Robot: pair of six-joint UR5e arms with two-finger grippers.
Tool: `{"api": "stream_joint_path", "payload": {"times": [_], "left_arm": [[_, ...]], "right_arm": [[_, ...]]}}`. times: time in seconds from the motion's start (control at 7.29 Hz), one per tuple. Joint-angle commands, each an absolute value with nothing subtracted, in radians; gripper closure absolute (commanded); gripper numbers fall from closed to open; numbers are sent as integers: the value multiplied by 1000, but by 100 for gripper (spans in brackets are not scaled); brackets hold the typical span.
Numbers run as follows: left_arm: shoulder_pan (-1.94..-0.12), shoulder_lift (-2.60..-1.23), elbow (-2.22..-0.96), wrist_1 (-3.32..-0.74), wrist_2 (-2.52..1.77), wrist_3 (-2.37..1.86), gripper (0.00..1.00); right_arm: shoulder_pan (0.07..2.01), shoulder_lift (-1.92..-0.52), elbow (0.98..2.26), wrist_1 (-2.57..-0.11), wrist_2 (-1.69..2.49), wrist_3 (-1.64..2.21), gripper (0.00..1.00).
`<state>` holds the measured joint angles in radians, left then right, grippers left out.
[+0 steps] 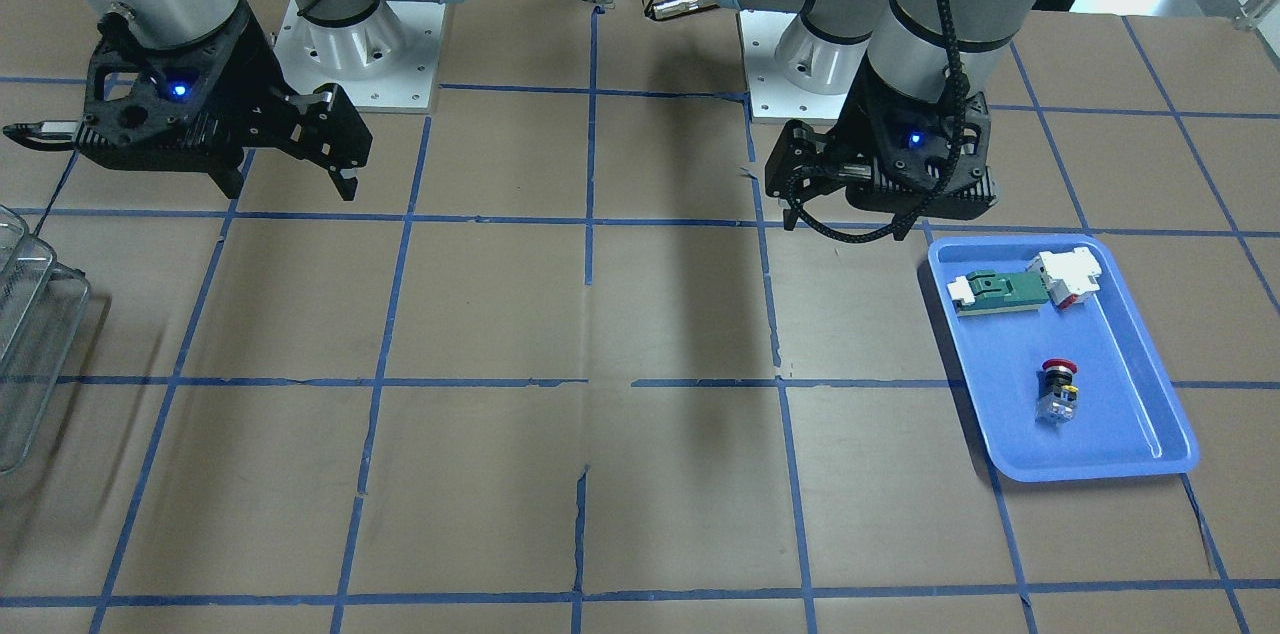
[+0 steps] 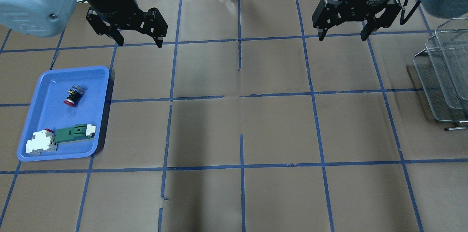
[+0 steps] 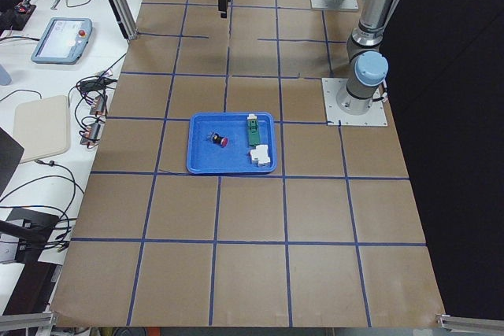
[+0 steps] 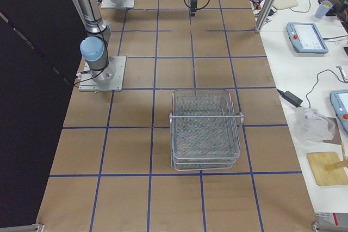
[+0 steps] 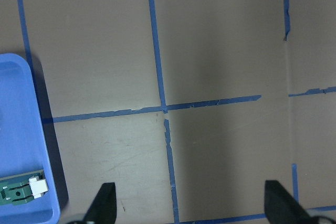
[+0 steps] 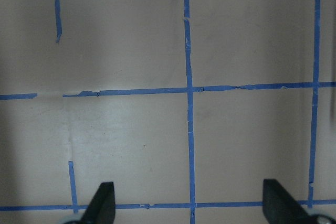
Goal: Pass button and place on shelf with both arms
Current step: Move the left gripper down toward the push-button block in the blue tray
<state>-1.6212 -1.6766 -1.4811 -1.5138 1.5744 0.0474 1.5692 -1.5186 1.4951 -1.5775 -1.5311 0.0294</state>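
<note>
button lying in blue tray, cap toward robot

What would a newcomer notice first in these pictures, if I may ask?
The bright blue plastic tray on the robot's left holds the red-capped push-button switch. The silver wire-mesh shelf stands at its far right, and the black left gripper and right gripper hang open above the table.

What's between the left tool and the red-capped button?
Overhead: between left tool and red-capped push-button, only brown taped tabletop and the blue plastic tray's rim.
</note>
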Motion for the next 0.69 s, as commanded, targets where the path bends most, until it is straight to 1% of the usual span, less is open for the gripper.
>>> {"api": "stream_joint_path", "payload": {"times": [0.0, 0.14, 0.27, 0.55], "left_arm": [[-1615, -1677, -1486, -1516, 1571, 54, 0], [-1605, -1684, -1491, -1511, 1572, 55, 0], [-1554, -1706, -1511, -1497, 1571, 96, 0], [-1363, -1747, -1561, -1389, 1572, 354, 0]], "right_arm": [[1569, -1519, 1496, -1577, -1531, 29, 0], [1569, -1519, 1496, -1578, -1529, 29, 0], [1569, -1519, 1497, -1577, -1529, 31, 0], [1569, -1520, 1497, -1575, -1531, 31, 0]]}}
